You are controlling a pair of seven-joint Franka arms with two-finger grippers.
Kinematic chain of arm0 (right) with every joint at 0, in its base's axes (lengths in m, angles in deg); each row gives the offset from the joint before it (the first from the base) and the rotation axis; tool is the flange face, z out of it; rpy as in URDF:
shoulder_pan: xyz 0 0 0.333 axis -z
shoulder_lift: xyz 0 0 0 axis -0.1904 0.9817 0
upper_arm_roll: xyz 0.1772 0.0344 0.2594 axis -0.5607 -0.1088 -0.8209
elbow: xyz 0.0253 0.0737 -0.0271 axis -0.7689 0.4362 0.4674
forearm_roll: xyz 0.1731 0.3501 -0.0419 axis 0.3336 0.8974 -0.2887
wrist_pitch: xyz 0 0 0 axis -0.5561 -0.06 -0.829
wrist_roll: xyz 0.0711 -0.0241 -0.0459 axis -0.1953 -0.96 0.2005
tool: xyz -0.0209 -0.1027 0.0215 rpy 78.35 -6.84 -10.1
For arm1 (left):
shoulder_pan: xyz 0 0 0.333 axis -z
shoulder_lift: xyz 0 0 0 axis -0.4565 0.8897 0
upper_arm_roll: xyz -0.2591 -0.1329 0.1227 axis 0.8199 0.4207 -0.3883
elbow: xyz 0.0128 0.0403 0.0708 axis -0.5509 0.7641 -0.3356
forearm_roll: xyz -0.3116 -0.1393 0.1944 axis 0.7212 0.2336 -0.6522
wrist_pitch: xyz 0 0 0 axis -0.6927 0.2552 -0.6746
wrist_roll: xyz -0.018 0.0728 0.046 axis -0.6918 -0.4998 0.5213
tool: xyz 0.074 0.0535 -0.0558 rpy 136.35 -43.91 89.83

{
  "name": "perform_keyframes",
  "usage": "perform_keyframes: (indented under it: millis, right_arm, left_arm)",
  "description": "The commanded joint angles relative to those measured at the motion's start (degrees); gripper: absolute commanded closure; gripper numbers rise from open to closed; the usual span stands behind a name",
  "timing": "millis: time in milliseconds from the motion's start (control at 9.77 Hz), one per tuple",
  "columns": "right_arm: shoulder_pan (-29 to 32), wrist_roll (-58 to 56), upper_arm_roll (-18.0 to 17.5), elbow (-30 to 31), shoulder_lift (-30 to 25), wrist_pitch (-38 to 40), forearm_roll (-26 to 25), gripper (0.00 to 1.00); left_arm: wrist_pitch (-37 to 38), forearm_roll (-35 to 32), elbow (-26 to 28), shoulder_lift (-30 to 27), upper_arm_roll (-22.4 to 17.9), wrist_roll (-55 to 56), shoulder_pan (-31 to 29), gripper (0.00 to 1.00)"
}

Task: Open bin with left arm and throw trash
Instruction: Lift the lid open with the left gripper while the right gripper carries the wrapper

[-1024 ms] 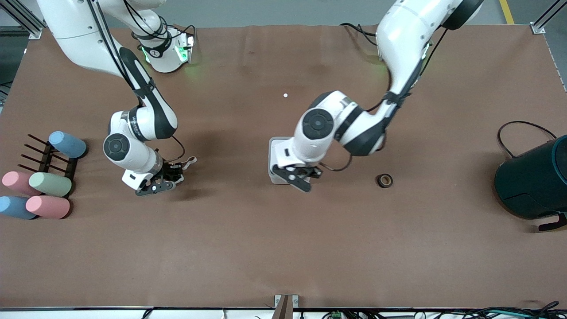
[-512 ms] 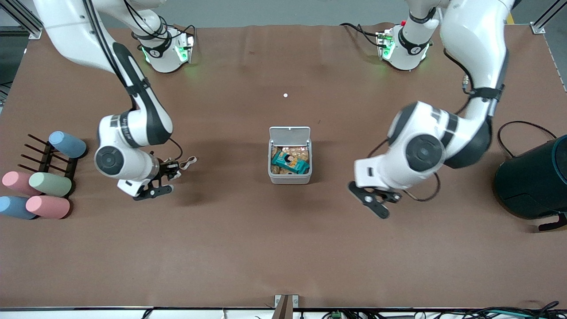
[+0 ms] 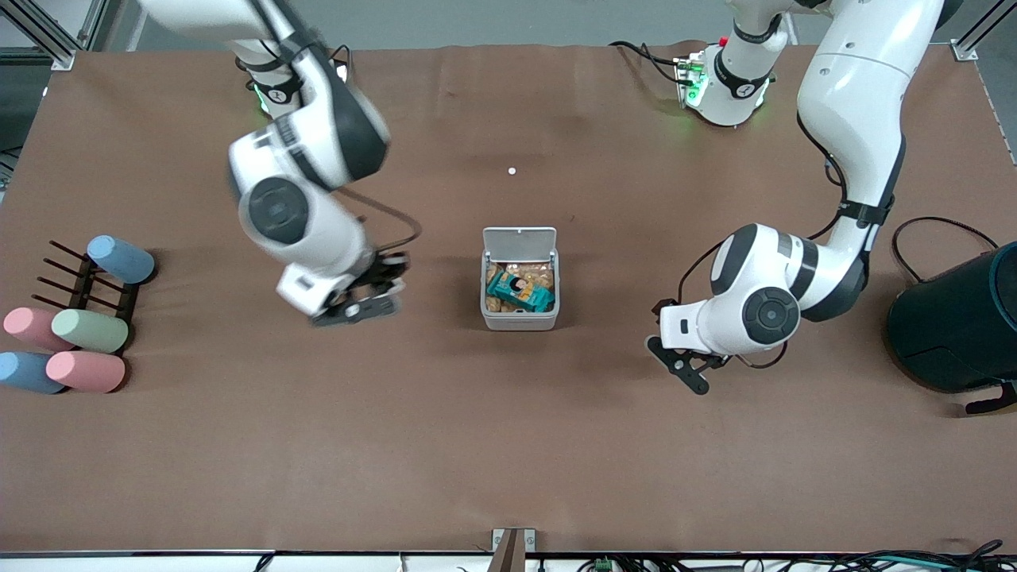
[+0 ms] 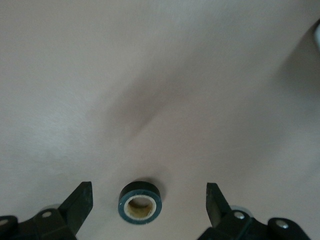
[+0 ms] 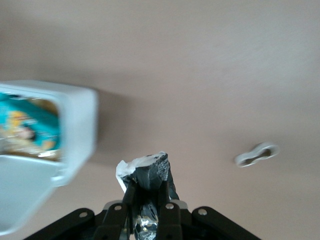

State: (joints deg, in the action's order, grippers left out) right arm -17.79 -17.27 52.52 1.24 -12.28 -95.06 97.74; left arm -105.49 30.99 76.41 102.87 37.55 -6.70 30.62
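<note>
Since a second ago the left gripper (image 3: pixel 690 373) has left the now-open bin (image 3: pixel 520 278) for the tape roll (image 4: pixel 140 201), while the right gripper (image 3: pixel 359 303) lifted the wrapper (image 5: pixel 147 172) binward.

Tape roll (image 4: pixel 140 201) hidden under left arm in front view, right tool (image 3: pixel 355 306) motion-blurred

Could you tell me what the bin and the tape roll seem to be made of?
The bin: apparently smooth matte white-grey plastic, judging by its moulded rounded corners. The tape roll: dark, slightly glossy tape on a pale core, probably cardboard.
</note>
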Motion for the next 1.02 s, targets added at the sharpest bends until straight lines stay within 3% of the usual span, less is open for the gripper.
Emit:
perform_keyframes:
  millis: [0,205,512,921]
  right_arm:
    - [-4.51,3.57,0.91,-2.54,0.48,-2.77,6.82,1.00]
    - [-6.12,4.62,0.82,-2.63,1.79,-9.63,7.64,1.00]
    - [-7.88,9.55,0.82,-5.88,5.57,-10.36,7.46,1.00]
    - [-10.17,11.93,0.82,-5.80,10.40,-15.97,7.81,1.00]
  left_arm:
    - [-6.45,0.06,10.00,-5.30,0.42,-0.44,-1.96,0.00]
    - [-11.46,-3.18,13.70,-5.31,0.42,-0.53,-3.01,0.00]
    - [-16.49,-5.30,19.33,-5.84,0.51,-0.09,-7.14,0.00]
    - [-15.89,-5.31,18.99,-5.92,0.68,9.11,-2.07,0.00]
